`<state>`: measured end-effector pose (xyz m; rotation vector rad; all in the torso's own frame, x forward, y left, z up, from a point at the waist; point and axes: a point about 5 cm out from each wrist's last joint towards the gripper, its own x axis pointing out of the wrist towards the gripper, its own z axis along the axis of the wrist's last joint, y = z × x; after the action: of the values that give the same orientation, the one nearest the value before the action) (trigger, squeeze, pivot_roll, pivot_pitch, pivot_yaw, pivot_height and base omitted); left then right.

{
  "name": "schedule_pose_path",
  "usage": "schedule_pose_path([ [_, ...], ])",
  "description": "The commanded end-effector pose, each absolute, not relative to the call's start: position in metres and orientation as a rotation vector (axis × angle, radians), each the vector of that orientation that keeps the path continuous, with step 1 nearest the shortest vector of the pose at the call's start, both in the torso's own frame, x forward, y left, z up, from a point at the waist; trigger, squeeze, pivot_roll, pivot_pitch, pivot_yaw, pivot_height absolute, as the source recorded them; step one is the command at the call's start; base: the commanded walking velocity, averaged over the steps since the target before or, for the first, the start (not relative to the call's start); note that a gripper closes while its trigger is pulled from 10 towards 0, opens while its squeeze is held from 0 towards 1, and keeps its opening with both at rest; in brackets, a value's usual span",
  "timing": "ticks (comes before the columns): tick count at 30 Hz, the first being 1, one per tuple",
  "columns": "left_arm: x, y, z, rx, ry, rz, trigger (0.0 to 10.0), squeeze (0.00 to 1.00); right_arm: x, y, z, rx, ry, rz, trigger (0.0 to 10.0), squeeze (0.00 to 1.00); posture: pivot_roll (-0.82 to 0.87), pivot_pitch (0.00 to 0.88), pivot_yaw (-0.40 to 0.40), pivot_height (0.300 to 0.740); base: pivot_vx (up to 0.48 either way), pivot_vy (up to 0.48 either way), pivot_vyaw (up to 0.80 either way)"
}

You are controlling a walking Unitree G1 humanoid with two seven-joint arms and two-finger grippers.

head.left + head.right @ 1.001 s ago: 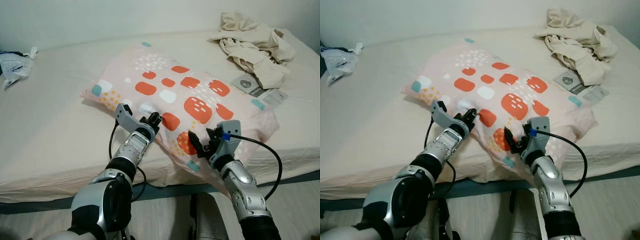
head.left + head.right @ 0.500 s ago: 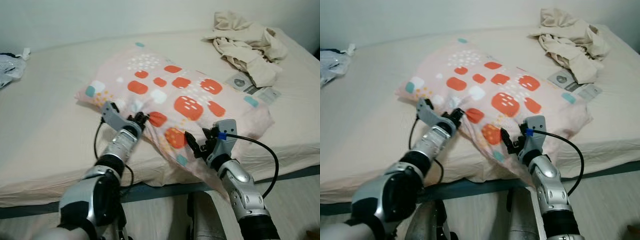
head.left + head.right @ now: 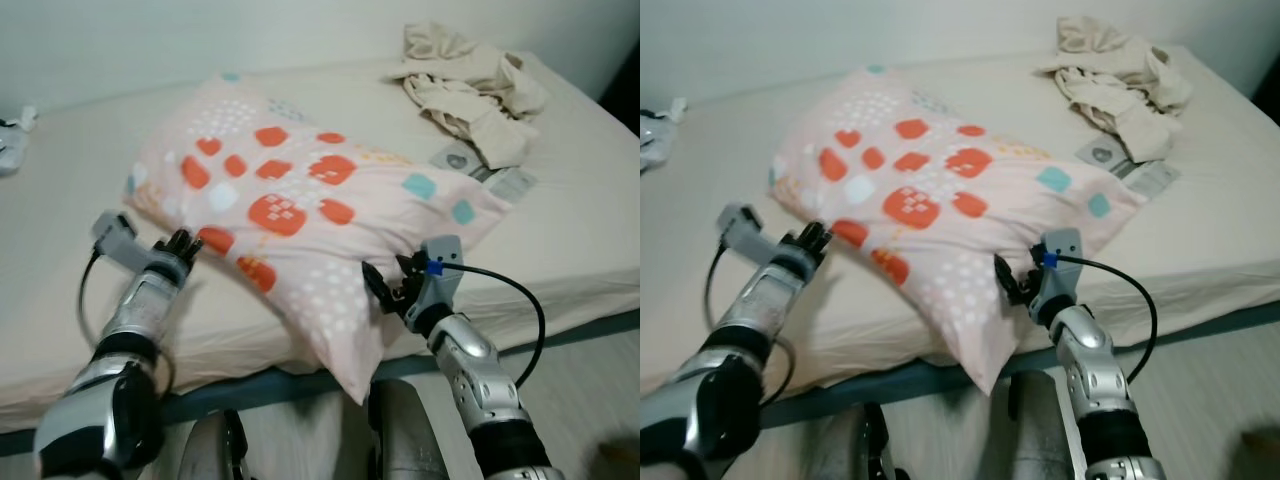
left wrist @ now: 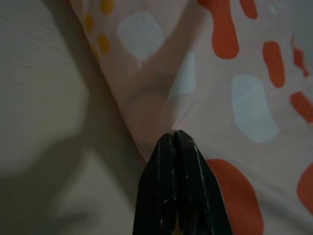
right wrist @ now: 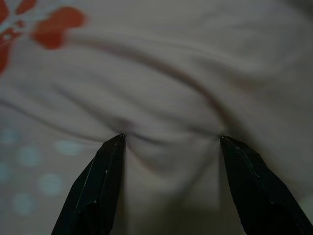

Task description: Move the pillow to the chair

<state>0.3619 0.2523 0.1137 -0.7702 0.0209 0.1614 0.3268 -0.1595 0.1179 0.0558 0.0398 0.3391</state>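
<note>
Bed, cream-sheeted, carrying all items. Pillow, pink with orange, white and teal patches, lies across the middle of the bed, its near corner hanging over the front edge. Crumpled beige cloth sits at the far right corner, two flat packets just in front of it. Left gripper, fingers pressed together on a fold of the pillow's near left edge. Right gripper, fingers spread wide and pushed into the pillow's front edge.
</note>
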Motion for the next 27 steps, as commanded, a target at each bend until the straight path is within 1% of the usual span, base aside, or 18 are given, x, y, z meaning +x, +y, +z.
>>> schedule_pose_path([
  [1, 0.347, 0.285, 0.111, -0.714, 0.004, 0.243, 0.0, 0.0, 0.327, -0.157, 0.112, 0.053, 0.063, 0.347, 10.0, 0.0, -0.05, 0.21, 0.036, 0.592, 0.0, 0.0, 0.0],
  [3, 0.334, 0.288, 0.098, -0.665, 0.055, 0.21, 0.0, 0.0, 0.328, -0.155, 0.111, 0.052, 0.065, 0.354, 10.0, 0.0, -0.04, 0.207, 0.032, 0.592, 0.0, 0.0, 0.0],
  [7, 0.325, 0.287, 0.092, -0.636, 0.074, 0.166, 0.0, 0.0, 0.328, -0.155, 0.111, 0.053, 0.064, 0.357, 10.0, 0.0, -0.04, 0.205, 0.033, 0.592, 0.0, 0.0, 0.0],
  [10, 0.316, 0.284, 0.093, -0.657, 0.054, 0.125, 0.0, 0.0, 0.329, -0.155, 0.112, 0.054, 0.056, 0.352, 10.0, 0.0, -0.04, 0.202, 0.038, 0.592, 0.0, 0.0, 0.0],
  [13, 0.305, 0.27, 0.109, -0.727, -0.03, -0.014, 0.0, 0.0, 0.331, -0.159, 0.114, 0.058, 0.043, 0.337, 10.0, 0.0, -0.04, 0.2, 0.041, 0.592, 0.0, 0.0, 0.0],
  [14, 0.305, 0.27, 0.109, -0.727, -0.03, -0.014, 0.0, 0.0, 0.331, -0.159, 0.114, 0.058, 0.043, 0.337, 10.0, 0.0, -0.04, 0.2, 0.041, 0.592, 0.0, 0.0, 0.0],
  [15, 0.302, 0.26, 0.12, -0.767, -0.064, -0.113, 0.0, 0.0, 0.331, -0.16, 0.114, 0.059, 0.041, 0.333, 10.0, 0.0, -0.03, 0.199, 0.041, 0.592, 0.0, 0.0, 0.0],
  [16, 0.292, 0.24, 0.137, -0.799, -0.094, -0.293, 0.0, 0.0, 0.332, -0.162, 0.115, 0.059, 0.038, 0.33, 10.0, 0.0, -0.03, 0.199, 0.041, 0.592, 0.0, 0.0, 0.0],
  [17, 0.292, 0.24, 0.137, -0.799, -0.094, -0.293, 0.0, 0.0, 0.332, -0.162, 0.115, 0.059, 0.038, 0.33, 10.0, 0.0, -0.03, 0.199, 0.041, 0.592, 0.0, 0.0, 0.0],
  [20, 0.275, 0.213, 0.154, -0.799, -0.073, -0.519, 0.0, 0.0, 0.332, -0.163, 0.115, 0.059, 0.035, 0.329, 10.0, 0.0, -0.03, 0.197, 0.043, 0.592, 0.0, 0.0, 0.0],
  [24, 0.252, 0.198, 0.16, -0.788, -0.003, -0.683, 0.0, 0.0, 0.332, -0.164, 0.115, 0.057, 0.032, 0.329, 10.0, 0.0, -0.03, 0.194, 0.045, 0.592, 0.0, 0.0, 0.0],
  [25, 0.243, 0.195, 0.16, -0.78, 0.032, -0.723, 0.0, 0.0, 0.332, -0.164, 0.115, 0.056, 0.032, 0.329, 10.0, 0.0, -0.03, 0.194, 0.045, 0.592, 0.0, 0.0, 0.0],
  [26, 0.236, 0.193, 0.16, -0.775, 0.057, -0.749, 0.0, 0.0, 0.332, -0.164, 0.115, 0.056, 0.032, 0.33, 10.0, 0.0, -0.03, 0.194, 0.045, 0.592, 0.0, 0.0, 0.0],
  [27, 0.236, 0.193, 0.16, -0.775, 0.057, -0.749, 0.0, 0.0, 0.332, -0.164, 0.115, 0.056, 0.032, 0.33, 10.0, 0.0, -0.03, 0.194, 0.045, 0.592, 0.0, 0.0, 0.0],
])
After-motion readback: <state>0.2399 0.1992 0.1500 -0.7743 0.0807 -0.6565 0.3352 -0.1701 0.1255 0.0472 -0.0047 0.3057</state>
